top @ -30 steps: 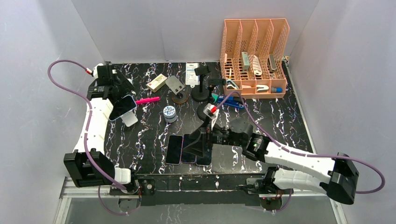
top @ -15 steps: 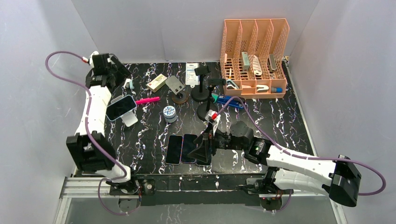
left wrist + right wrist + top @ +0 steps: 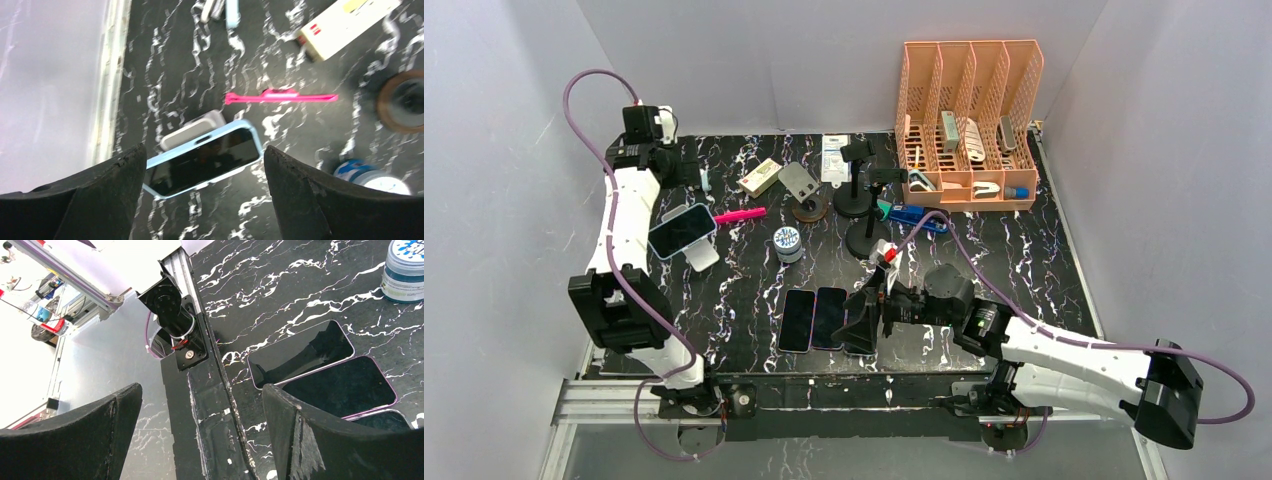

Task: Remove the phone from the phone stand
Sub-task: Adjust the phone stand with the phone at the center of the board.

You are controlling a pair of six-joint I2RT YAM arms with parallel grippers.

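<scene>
A phone in a light blue case leans, screen up, on a small white phone stand at the left of the black marbled table. In the left wrist view the phone and the stand lie below and between my fingers. My left gripper is open and empty, hovering above and behind the phone without touching it. My right gripper is open and empty, high over the near table edge beside flat phones.
Three phones lie flat at the near middle. A pink pen, a blue-lid jar, a white box, black stands and a peach organizer stand further back.
My left arm has swung back, moving the gripper away from the phone, which stays on the stand. My right gripper has shifted slightly right along the near edge.
</scene>
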